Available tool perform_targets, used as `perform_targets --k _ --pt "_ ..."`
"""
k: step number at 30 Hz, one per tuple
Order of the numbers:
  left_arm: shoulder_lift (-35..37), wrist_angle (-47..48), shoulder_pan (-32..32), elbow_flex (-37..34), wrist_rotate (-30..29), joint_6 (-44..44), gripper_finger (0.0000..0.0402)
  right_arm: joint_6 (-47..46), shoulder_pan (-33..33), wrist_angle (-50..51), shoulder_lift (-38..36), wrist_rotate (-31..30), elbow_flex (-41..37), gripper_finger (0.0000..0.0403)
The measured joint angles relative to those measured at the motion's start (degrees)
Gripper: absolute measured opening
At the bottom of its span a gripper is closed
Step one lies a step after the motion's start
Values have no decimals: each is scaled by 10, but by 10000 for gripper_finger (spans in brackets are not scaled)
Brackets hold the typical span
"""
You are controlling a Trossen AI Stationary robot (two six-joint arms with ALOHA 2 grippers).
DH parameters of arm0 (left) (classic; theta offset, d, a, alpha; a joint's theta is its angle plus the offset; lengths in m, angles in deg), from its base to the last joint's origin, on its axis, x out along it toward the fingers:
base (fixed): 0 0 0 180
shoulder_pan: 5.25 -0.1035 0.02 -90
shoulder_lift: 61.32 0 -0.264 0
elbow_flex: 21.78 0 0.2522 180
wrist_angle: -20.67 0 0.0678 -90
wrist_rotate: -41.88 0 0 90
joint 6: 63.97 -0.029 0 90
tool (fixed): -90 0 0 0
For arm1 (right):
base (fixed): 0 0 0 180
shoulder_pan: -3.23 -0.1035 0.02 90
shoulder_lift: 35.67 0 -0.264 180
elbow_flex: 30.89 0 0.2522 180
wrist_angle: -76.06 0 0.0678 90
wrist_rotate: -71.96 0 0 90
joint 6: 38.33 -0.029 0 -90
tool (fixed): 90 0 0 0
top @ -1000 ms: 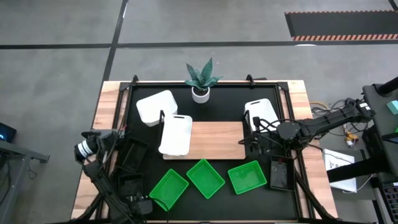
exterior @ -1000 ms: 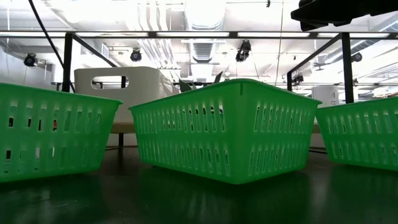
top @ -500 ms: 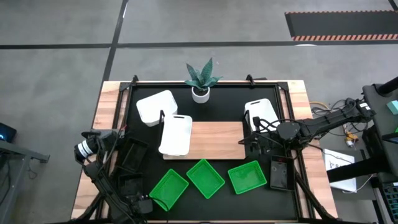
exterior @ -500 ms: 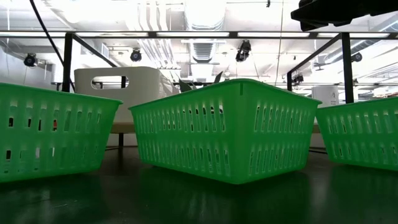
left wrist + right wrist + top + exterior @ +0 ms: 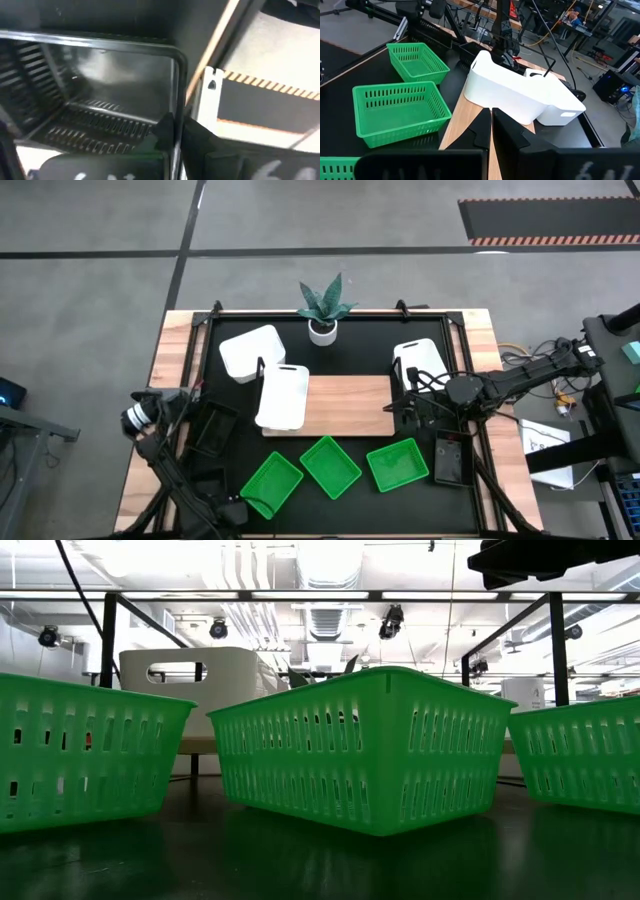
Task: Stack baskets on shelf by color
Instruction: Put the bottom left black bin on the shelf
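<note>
Left gripper (image 5: 172, 132) is seen at the bench's left side, jaws closed on the rim of a black basket (image 5: 213, 429); the wall of that basket is pinched between the two fingers in the left wrist view. A second black basket (image 5: 207, 479) is seen nearer the front-left corner, partly hidden by the arm.

Right gripper (image 5: 491, 127) is held just off the right end of the shelf (image 5: 345, 405), jaws shut with nothing between them (fingers pressed together in the right wrist view).

The shelf is laid across the middle of the black mat (image 5: 370, 350). One white basket (image 5: 283, 395) is set on the shelf's left end, overhanging its edge; it is seen tilted in the right wrist view, leaning against another white basket (image 5: 251, 352) that is placed behind and to the left on the mat. A third white basket (image 5: 420, 360) is placed behind the shelf's right end, partly covered by the right arm.

Three green baskets are lined along the front of the mat, none on the shelf: left green basket (image 5: 271, 483), middle green basket (image 5: 331, 466), right green basket (image 5: 397, 464). They are apart from each other in the low view. A further black basket (image 5: 449, 459) is seen at the front right.

A potted plant (image 5: 323, 308) is placed at the bench's far edge.
</note>
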Motion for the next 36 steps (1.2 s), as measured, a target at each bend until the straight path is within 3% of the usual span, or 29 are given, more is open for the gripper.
perform_targets --k 6,18,26,36 --pt "1 51 -34 82 34 -7 1 4 0 0 0 0 0 9" --pt "2 130 -108 257 29 10 1 8 0 0 0 0 0 9" --pt "2 135 -140 329 -59 -53 0 17 0 0 0 0 0 9" --pt "2 119 -193 401 -184 -220 0 23 0 14 -1 -1 1 9"
